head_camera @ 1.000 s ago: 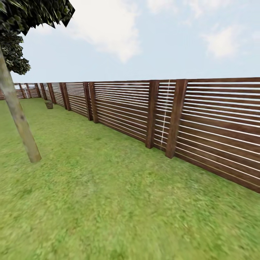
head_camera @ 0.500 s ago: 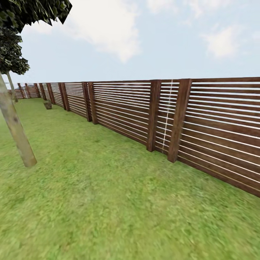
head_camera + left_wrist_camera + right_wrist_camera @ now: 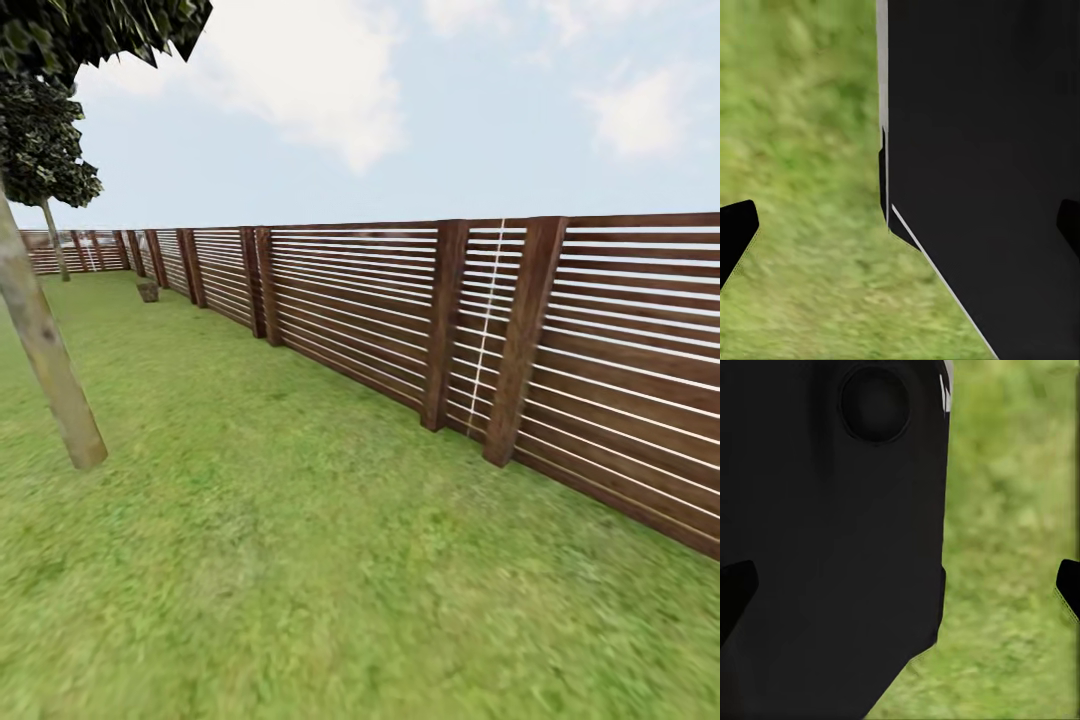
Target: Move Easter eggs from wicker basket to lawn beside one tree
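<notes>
Both grippers [image 3: 900,225] [image 3: 900,585] are spread, nothing clamped; basket sighted far off, so fence [image 3: 450,320] at 2 o'clock may be clipped past trunk [image 3: 50,370] at 10.

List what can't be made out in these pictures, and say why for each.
- Contents of the small brown basket by the far fence, head view: too small and distant to identify.
- Tree, head view: its canopy is cut off by the picture's top and left edges.
- Lawn, left wrist view: blurred, and partly blocked by the dark robot body.
- Lawn, right wrist view: likewise blocked by the dark body.
</notes>
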Tool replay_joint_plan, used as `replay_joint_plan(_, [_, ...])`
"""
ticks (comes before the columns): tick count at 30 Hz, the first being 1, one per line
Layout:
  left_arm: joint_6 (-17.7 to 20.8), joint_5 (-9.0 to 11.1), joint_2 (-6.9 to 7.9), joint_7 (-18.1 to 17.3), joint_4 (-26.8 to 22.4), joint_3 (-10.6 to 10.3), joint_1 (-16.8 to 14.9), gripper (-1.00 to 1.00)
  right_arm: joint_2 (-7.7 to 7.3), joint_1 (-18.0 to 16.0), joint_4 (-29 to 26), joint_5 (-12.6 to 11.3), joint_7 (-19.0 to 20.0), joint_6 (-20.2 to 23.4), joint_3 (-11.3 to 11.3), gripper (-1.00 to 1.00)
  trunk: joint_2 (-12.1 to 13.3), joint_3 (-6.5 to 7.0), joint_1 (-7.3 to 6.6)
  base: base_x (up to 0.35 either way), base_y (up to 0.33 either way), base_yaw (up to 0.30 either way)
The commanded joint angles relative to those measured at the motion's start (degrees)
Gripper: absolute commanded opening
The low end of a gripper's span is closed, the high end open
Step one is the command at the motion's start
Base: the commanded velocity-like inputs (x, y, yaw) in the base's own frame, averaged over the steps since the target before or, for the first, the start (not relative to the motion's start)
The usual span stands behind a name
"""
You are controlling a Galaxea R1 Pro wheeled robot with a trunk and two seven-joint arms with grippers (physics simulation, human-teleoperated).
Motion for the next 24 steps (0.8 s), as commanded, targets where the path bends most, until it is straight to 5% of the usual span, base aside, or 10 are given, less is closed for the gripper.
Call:
replay_joint_plan(1, [0.02,0.02,0.0,0.02,0.0,0.07,-0.01,1.0,0.0,0.0,0.0,0.03,0.0,0.02,0.03,1.0,-0.01,-0.03,0.04,0.348,0.0,0.0])
replay_joint_plan(24, [0.02,0.01,0.0,0.03,0.0,0.08,-0.01,1.0,0.0,-0.02,0.0,-0.03,-0.02,-0.04,0.07,1.0,-0.01,-0.03,0.04,0.348,0.0,0.028])
